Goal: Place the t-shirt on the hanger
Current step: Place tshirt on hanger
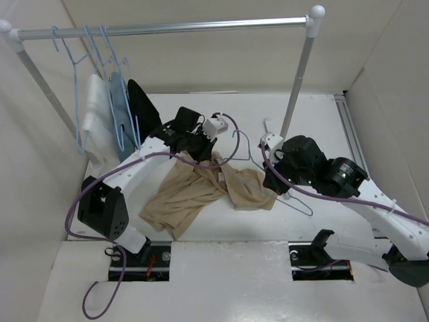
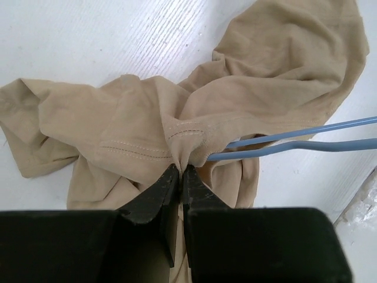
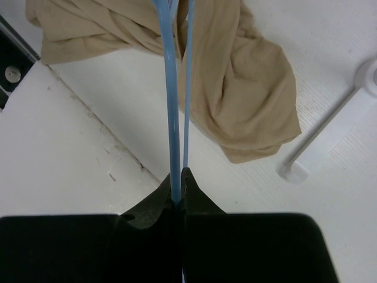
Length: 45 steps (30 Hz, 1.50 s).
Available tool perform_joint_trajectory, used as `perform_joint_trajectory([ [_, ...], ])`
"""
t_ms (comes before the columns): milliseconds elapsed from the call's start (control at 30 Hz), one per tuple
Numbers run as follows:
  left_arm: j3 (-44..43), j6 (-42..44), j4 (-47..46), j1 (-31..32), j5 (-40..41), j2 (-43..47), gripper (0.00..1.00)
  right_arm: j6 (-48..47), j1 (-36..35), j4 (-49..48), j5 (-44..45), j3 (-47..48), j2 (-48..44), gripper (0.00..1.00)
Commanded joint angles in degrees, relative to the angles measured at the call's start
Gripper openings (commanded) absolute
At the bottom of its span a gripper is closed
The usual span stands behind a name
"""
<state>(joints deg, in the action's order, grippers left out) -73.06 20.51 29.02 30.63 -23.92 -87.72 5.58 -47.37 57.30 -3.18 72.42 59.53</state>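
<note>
Pinching t-shirt [image 2: 265, 76] hem, left jaws closed; right jaws clamped on hanger [image 3: 171, 118], far end under fabric edge.

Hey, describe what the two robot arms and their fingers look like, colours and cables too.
The left arm and right arm have white links with bulky black joint housings. A purple cable runs along each. The fingers are matte black wedges tapering to narrow tips, on a wide black block.
</note>
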Motion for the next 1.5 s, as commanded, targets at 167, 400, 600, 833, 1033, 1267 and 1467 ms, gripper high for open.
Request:
perform_joint_trajectory([
  [167, -8.4, -2.76, 0.95, -0.13, -7.97, 0.54, 0.0, -2.06, -1.14, -16.76, -2.8, -9.12, -1.52, 0.0],
  [400, -10.26, -2.15, 5.17, 0.39, -13.69, 2.29, 0.0, -5.4, -1.14, -42.58, 5.9, -22.28, -11.26, 0.0],
  [600, -13.51, -2.14, 5.79, 1.7, -17.99, 2.29, 0.0, -14.01, -1.14, -58.7, 7.05, -29.17, -9.79, 0.0],
  [833, -20.1, -3.99, 6.93, 4.16, -22.13, 3.43, 0.0, -17.27, -1.14, -69.94, 11.25, -35.94, -9.17, 0.0],
  [1033, -16.42, 3.55, 9.22, 6.28, -18.19, 5.28, 0.01, -18.86, -1.14, -93.98, 13.81, -48.68, -10.75, 0.0],
  [1267, -17.38, 12.43, 8.6, 6.28, -6.5, 5.89, 0.46, -18.86, 1.4, -106.13, 6.0, -55.89, -6.71, 0.0],
  [1467, -18.09, 23.4, 7.37, 6.28, 0.8, 9.23, 0.52, -18.86, 1.94, -114.16, 4.06, -61.44, -5.65, 0.0],
])
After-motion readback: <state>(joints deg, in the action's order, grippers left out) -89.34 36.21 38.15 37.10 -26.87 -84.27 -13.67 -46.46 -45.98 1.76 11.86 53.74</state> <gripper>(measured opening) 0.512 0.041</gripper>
